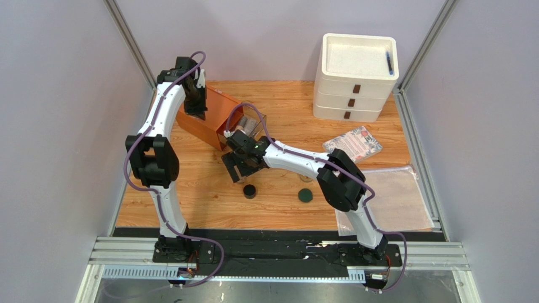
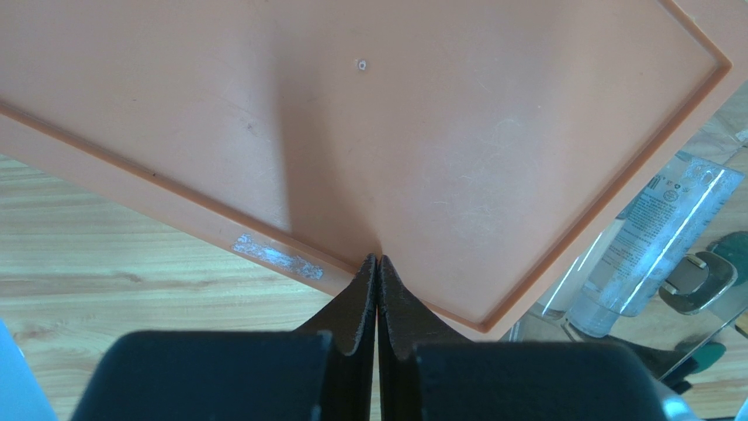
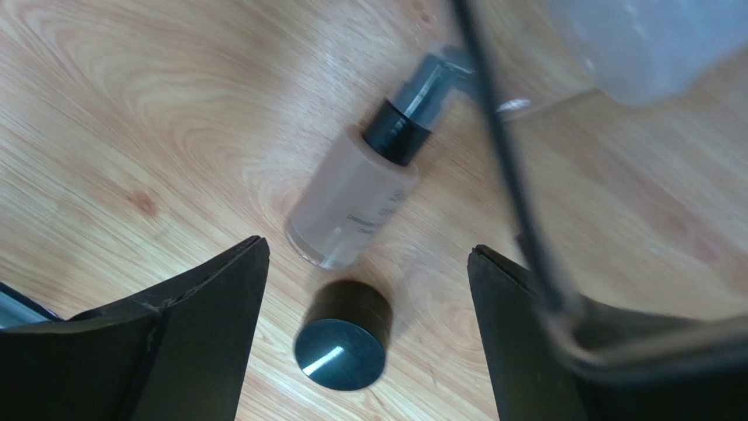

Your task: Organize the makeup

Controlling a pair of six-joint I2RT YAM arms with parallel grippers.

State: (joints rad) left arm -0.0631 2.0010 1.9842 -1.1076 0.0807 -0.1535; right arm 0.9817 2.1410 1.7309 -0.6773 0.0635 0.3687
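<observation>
My right gripper (image 1: 235, 169) is open and hovers low over the table. In the right wrist view (image 3: 369, 252) a black round pot (image 3: 341, 338) stands between its fingers. A beige foundation bottle with a dark cap (image 3: 356, 195) lies just beyond the pot. The pot (image 1: 250, 190) also shows in the top view, and a dark green disc (image 1: 306, 196) lies to its right. My left gripper (image 1: 198, 112) is shut, and its tips (image 2: 377, 260) rest against the orange box (image 2: 421, 132). A clear tube (image 2: 650, 232) lies in the clear case (image 1: 252, 125) beside the orange box.
The orange box (image 1: 209, 120) stands at the back left with the clear case against its right side. A white drawer unit (image 1: 356, 76) is at the back right. A printed packet (image 1: 352, 144) and a large clear bag (image 1: 386, 197) lie on the right.
</observation>
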